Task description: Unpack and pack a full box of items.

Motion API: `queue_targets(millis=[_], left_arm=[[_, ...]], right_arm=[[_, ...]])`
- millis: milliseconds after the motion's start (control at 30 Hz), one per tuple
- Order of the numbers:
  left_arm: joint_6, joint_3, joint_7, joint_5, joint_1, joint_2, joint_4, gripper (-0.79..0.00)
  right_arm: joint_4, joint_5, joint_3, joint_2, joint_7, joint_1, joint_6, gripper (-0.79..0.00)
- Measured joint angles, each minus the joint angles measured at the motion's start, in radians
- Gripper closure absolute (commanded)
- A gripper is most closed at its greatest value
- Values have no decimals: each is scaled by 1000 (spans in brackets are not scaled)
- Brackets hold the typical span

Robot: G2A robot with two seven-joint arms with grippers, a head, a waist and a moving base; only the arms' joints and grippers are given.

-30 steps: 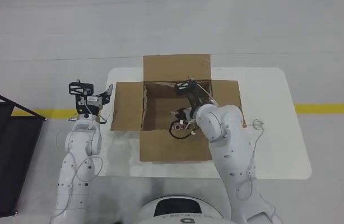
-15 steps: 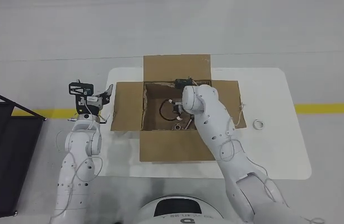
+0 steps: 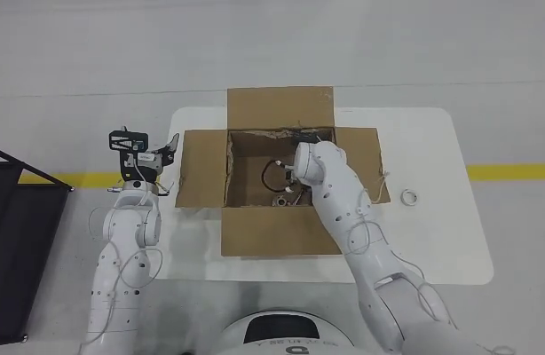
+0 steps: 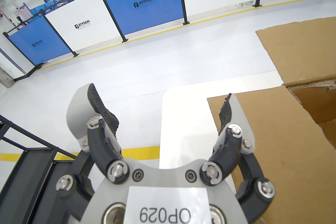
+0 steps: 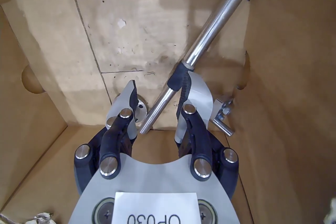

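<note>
Sitting on the worktop [image 3: 432,240]: the box [image 3: 281,106], open, with its four flaps folded out flat.
Rod [image 5: 215,22]: shiny metal with a black band, leaning up into a corner inside the box.
Right gripper [image 5: 159,83]: down inside the box, fingers apart, the rod between them. One finger [image 5: 194,88] is right against the black band; the other is apart from the rod.
Disc [image 5: 141,107]: small and round, flat on the box floor, just beside the rod's low end.
Bolt [image 5: 223,114]: small metal part by the box wall, near the rod.
Cable [image 3: 271,175]: black loop lying inside the box.
Left gripper [image 3: 150,144]: fingers wide apart, holding nothing, just beside the box's left flap.
Ring [image 3: 412,196]: small, on the worktop, right of the box.
</note>
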Motion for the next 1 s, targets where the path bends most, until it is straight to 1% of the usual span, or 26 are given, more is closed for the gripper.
queue_targets(millis=[133, 233, 433, 467, 533, 567, 733, 800, 900, 1000], left_arm=[[0, 0, 0, 0, 0, 0, 0, -785], [0, 0, 0, 0, 0, 0, 0, -785], [0, 0, 0, 0, 0, 0, 0, -785], [0, 0, 0, 0, 0, 0, 0, -785], [0, 0, 0, 0, 0, 0, 0, -785], [0, 0, 0, 0, 0, 0, 0, -785], [0, 0, 0, 0, 0, 0, 0, -785], [0, 0, 0, 0, 0, 0, 0, -785], [0, 0, 0, 0, 0, 0, 0, -785], [0, 0, 0, 0, 0, 0, 0, -785]], right_arm=[[3, -10, 18, 5, -21, -9, 19, -345], [33, -16, 21, 5, -39, 1, 39, -302], [127, 4, 15, -2, -60, 42, 55, -265], [145, 8, 14, -3, -61, 50, 55, -240], [185, 18, 9, -6, -64, 70, 52, -102], [203, 24, 7, -8, -69, 80, 52, -6], [259, 38, -3, -15, -78, 110, 59, 0], [260, 51, 0, -16, -92, 114, 63, 0], [203, 67, 15, -12, -133, 85, 66, 0], [86, 49, 28, -3, -152, 18, 65, 0]])
